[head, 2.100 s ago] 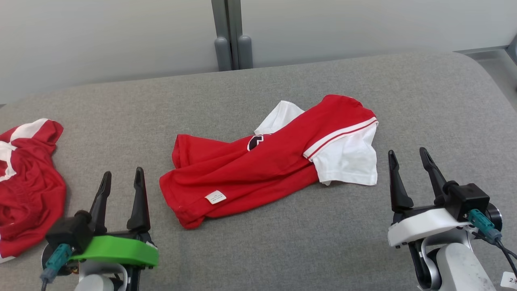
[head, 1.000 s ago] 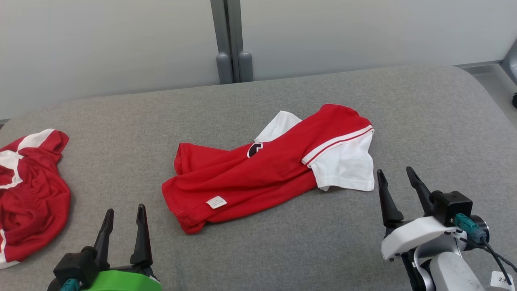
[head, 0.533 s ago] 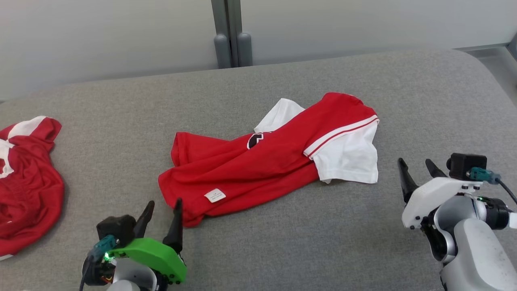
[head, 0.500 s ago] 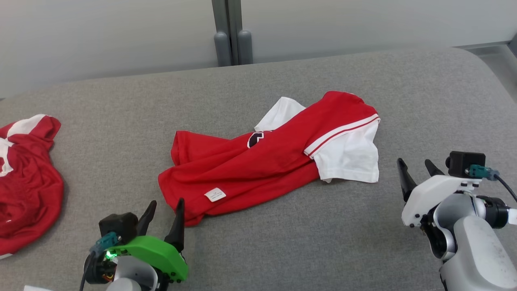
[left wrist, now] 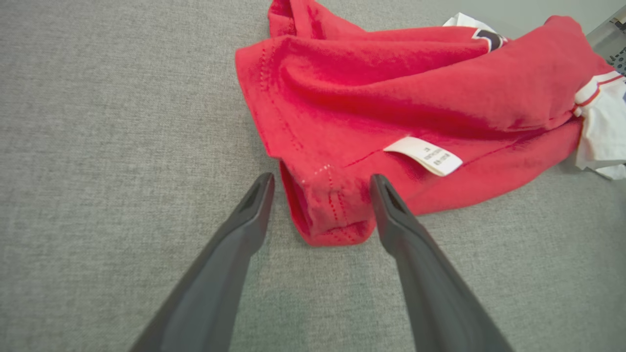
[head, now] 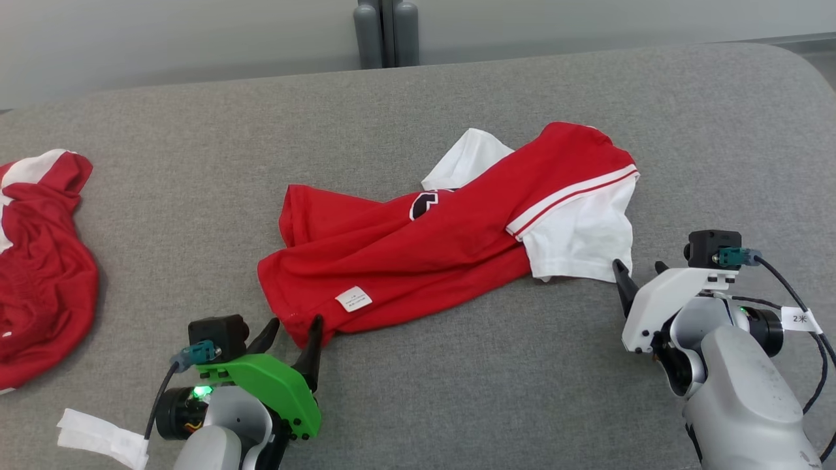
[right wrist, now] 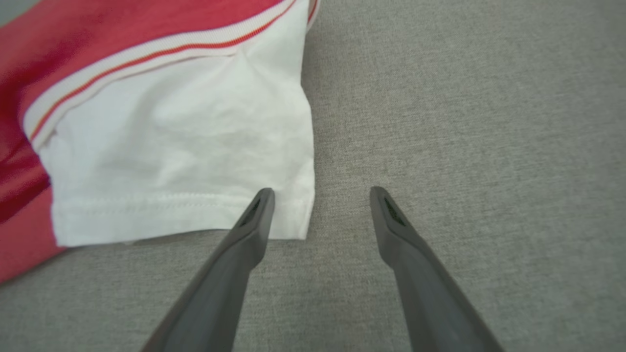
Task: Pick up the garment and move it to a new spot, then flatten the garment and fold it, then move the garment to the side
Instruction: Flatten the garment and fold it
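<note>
Red knit cloth takes the middle of my head view. The red jersey garment with white sleeves [head: 431, 254] lies crumpled on the grey fabric-covered desk [head: 196, 130], stretched from 8 o'clock up to 2 o'clock. My left gripper [head: 296, 321] sits at 7 o'clock, fingers spread wide and empty, its tips at the garment's lower red corner. My right gripper [head: 638, 264] sits at 4 o'clock, equally wide and holding nothing, its tips just beside the white sleeve's hem. A second crumpled red-and-white shirt [head: 39, 261] lies at 9 o'clock, well apart.

On the left wrist view, the left gripper [left wrist: 322, 177] has one dark finger on either side of the garment's stitched red corner. I cannot tell whether they touch it. A small white care label [left wrist: 423, 155] lies at 2 o'clock from the tips.

On the right wrist view, the right gripper [right wrist: 322, 190] has its 9 o'clock finger overlapping the bottom corner of the white sleeve [right wrist: 186, 146]. The other finger is over bare desk.
</note>
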Available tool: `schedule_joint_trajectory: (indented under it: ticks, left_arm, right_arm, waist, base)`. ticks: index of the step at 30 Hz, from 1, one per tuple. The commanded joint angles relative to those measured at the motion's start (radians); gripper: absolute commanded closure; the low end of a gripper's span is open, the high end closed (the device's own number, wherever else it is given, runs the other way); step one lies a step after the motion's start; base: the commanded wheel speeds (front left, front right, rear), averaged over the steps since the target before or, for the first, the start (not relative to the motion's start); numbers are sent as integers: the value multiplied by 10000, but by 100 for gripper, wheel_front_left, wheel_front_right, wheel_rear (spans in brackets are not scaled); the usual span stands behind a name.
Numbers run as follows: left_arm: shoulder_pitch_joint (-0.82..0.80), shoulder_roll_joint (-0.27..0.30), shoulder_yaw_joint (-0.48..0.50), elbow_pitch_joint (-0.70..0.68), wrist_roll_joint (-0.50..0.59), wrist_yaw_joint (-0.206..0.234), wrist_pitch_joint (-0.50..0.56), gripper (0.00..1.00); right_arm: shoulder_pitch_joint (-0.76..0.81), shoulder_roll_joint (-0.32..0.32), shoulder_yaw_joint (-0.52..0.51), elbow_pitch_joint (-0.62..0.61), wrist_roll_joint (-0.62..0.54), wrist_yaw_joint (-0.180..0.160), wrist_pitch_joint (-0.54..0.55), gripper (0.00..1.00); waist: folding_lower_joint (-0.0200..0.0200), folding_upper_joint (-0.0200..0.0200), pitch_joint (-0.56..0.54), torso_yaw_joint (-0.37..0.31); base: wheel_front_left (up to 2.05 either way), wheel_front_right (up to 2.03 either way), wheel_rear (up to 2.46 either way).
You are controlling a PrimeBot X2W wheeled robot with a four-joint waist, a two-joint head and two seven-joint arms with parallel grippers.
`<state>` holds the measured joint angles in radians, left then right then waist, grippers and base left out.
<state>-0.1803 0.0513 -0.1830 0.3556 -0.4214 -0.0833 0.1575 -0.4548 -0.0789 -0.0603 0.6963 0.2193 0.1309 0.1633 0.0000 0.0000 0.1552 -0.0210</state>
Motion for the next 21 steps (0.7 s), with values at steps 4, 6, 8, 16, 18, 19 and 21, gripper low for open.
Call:
schedule_joint_trajectory:
  ticks: [4, 6, 8, 16, 18, 19, 21]
  left_arm:
    - [-136, 93, -34, -204, 64, 91, 36, 0]
    - [-134, 134, -56, -265, 84, 101, 50, 0]
    - [-138, 155, -99, -329, 106, 111, 55, 0]
    - [-172, 155, -193, -710, -12, 157, 187, 0]
    - [-210, 188, -190, -771, -51, 140, 141, 0]
    - [-222, 179, -200, -773, -93, 107, 141, 0]
    - [-283, 173, -232, -752, -162, 50, 117, 21]
  right_arm:
    - [-446, 9, 115, 622, 63, -3, -366, 0]
    - [-610, 27, 200, 945, 71, -3, -378, 0]
    - [-763, 42, 287, 1293, 95, -3, -317, 0]
    - [-1011, 138, 746, 2302, 263, 3, -232, 0]
    - [-1059, 152, 855, 2434, 325, 5, -256, 0]
    - [-1091, 161, 910, 2505, 371, 14, -279, 0]
    - [-1135, 176, 1010, 2622, 436, 15, -271, 4]
  waist:
    - [0, 0, 170, 101]
    - [0, 0, 239, 138]
    - [0, 0, 302, 177]
    - [0, 0, 496, 336]
    - [0, 0, 539, 337]
    - [0, 0, 558, 336]
    - [0, 0, 586, 325]
  base:
    - [0, 0, 0]
    - [0, 0, 0]
    - [0, 0, 0]
    - [0, 0, 0]
    - [0, 0, 0]
    - [0, 0, 0]
    - [0, 0, 0]
